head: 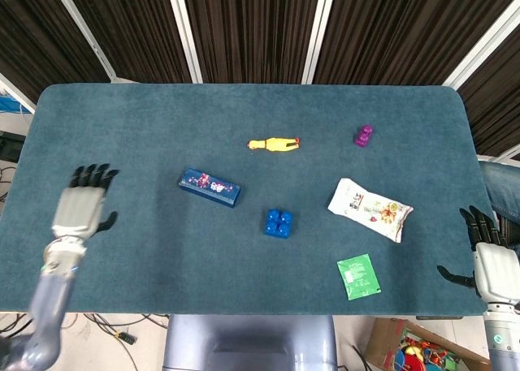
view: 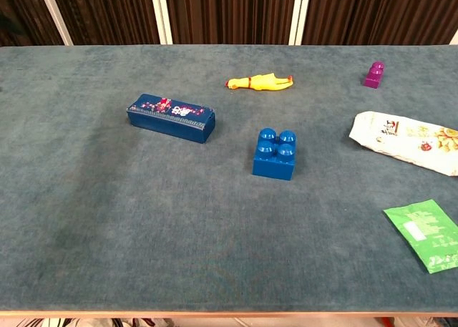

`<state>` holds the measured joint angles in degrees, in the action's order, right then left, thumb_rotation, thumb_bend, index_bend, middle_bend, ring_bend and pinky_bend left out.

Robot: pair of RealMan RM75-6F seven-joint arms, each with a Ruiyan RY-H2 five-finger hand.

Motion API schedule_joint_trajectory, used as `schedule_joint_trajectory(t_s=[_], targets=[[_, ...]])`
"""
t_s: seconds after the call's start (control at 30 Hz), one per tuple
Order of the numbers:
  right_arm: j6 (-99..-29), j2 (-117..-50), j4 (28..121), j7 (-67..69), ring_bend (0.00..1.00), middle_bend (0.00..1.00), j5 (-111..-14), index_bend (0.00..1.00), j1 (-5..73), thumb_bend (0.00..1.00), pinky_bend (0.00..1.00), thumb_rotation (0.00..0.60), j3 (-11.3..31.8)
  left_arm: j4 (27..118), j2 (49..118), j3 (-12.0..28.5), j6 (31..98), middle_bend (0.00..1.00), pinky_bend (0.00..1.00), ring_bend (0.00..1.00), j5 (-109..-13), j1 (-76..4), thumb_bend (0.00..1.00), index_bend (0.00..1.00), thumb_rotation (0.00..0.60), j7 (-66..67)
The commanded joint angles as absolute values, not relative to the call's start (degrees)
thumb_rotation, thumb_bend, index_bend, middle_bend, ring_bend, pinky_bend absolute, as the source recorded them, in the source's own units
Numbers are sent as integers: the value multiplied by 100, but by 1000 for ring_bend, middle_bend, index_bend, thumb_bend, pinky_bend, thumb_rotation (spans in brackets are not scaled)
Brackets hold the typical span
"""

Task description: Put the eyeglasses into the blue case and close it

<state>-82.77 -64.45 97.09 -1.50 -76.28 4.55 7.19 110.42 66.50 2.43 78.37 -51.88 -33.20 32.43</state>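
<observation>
The blue case (head: 210, 187) (view: 172, 117) lies closed on the table, left of centre, with a red and white pattern on its lid. No eyeglasses show in either view. My left hand (head: 80, 210) hovers over the table's left edge, far from the case, fingers spread and holding nothing. At the table's right front corner my right hand (head: 490, 260) is also spread and empty. Neither hand appears in the chest view.
A blue toy brick (head: 278, 223) (view: 276, 154) sits right of the case. Behind it lies a yellow rubber chicken (head: 274, 144) (view: 260, 81). A purple piece (head: 363, 135), a white snack bag (head: 370, 209) and a green sachet (head: 359, 276) occupy the right side.
</observation>
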Motion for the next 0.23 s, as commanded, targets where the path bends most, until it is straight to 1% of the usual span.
schedule_joint_trajectory(t_s=[0.03,0.23], targets=[[-8409,-6536,9585,-99,0,0,-7767,35,434,77,174,600,728,11285,6280,-72,8300,63,42,21,-5927,-2827,289,119,600,2670],[-8460,-6574,9523,-18,0,0,-7829,36,421,78,174,600,732,11233,6093,-354,8610,64,31,21,-6723,-2423,289,119,600,2281]])
